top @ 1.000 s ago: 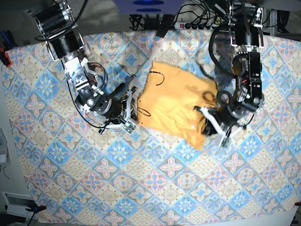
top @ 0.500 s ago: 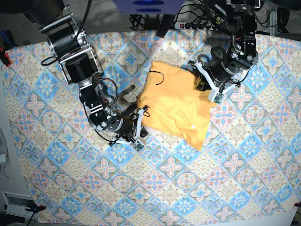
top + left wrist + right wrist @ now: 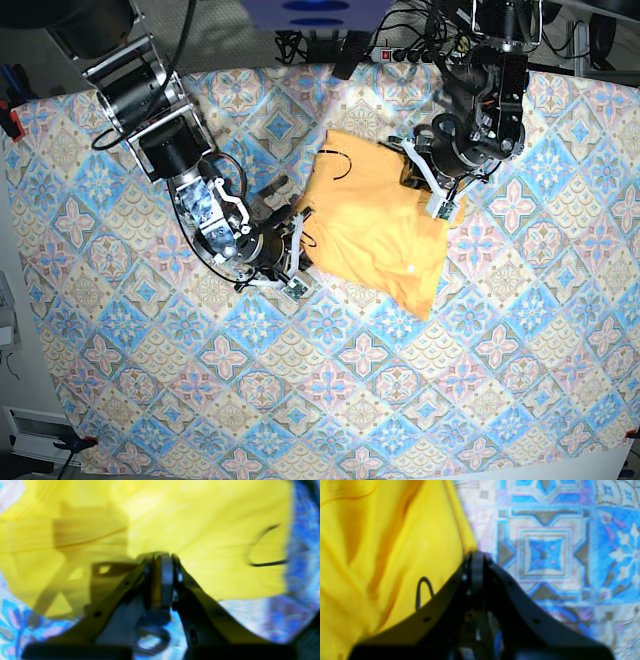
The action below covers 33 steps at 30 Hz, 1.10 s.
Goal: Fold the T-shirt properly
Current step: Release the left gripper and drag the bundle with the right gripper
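Looking down from the base view, we find the plain pale orange-yellow cotton T-shirt (image 3: 375, 230) lying partly folded near the middle of the worktop (image 3: 330, 400), on the blue-and-pink tile-patterned tablecloth (image 3: 120, 330). Its upper part sits fairly flat, while the lower right corner trails off into a loose point.

Our left end effector (image 3: 432, 193) sits at the shirt's right edge, and in the left wrist view (image 3: 161, 562) its jaws are drawn together with what looks like a thin band of yellow cloth between them, so we judge it is pinching the fabric there. Our right end effector (image 3: 296, 256) is at the shirt's left edge. In the right wrist view (image 3: 475, 557) its jaws are fully closed, their tips right at the hem where cloth meets tablecloth; whether any fabric is caught between them we cannot tell.

We expect the shirt to handle as very light, limp material: it will sag, wrinkle and drag on the tablecloth rather than keep any shape, and a single layer can slip free of a shallow pinch. In our judgement the best places to take hold are the edges and corners, gripping all stacked layers together, and lifting both sides evenly so the fold stays square. A small dark loop mark (image 3: 265, 547) near the collar helps us keep track of the shirt's orientation.
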Available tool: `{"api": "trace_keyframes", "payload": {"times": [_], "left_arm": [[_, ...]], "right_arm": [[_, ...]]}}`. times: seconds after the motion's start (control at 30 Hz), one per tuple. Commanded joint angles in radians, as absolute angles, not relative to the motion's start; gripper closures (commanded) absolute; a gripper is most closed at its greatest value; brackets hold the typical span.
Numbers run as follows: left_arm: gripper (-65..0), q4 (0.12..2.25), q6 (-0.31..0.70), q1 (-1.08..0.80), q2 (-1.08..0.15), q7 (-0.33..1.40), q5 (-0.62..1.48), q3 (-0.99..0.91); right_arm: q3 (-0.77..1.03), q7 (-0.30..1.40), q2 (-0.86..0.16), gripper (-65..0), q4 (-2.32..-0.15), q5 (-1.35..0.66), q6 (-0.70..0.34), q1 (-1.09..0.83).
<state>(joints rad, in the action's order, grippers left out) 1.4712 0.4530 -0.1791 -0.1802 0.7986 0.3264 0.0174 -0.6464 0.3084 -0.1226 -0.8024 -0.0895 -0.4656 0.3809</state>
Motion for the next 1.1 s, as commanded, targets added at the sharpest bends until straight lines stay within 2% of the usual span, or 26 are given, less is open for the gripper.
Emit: {"api": "trace_keyframes", "payload": {"times": [0.0, 0.37, 0.57, 0.7, 0.87, 1.07], "left_arm": [[-4.0, 1.454, 0.441, -0.136, -0.182, 0.786, 0.286, 0.018], [-4.3, 1.153, 0.441, 0.073, -0.176, 0.633, 0.150, 0.021], [-4.1, 0.983, 0.440, 0.211, -0.177, 0.529, 0.145, 0.174], [-4.1, 0.964, 0.440, 0.257, -0.165, 0.479, 0.145, 0.223], [-4.0, 0.967, 0.440, 0.289, -0.154, 0.498, 0.145, 0.220], [-4.0, 1.043, 0.438, 0.263, -0.191, 0.499, 0.145, 0.188]], "right_arm": [[-0.648, 0.354, -0.145, -1.0, -0.825, -0.073, -0.484, 0.369], [-0.642, 0.417, -0.308, -0.8, -1.121, -0.073, -0.484, 0.205], [-0.642, 0.473, -0.369, -0.8, -1.325, -0.074, -0.484, 0.114], [-0.593, 0.481, -0.380, -0.7, -1.437, -0.074, -0.484, 0.045], [-0.490, 0.476, -0.380, -0.7, -1.563, -0.074, -0.484, -0.039], [-0.492, 0.481, -0.375, -0.8, -1.690, -0.077, -0.484, -0.097]]}}
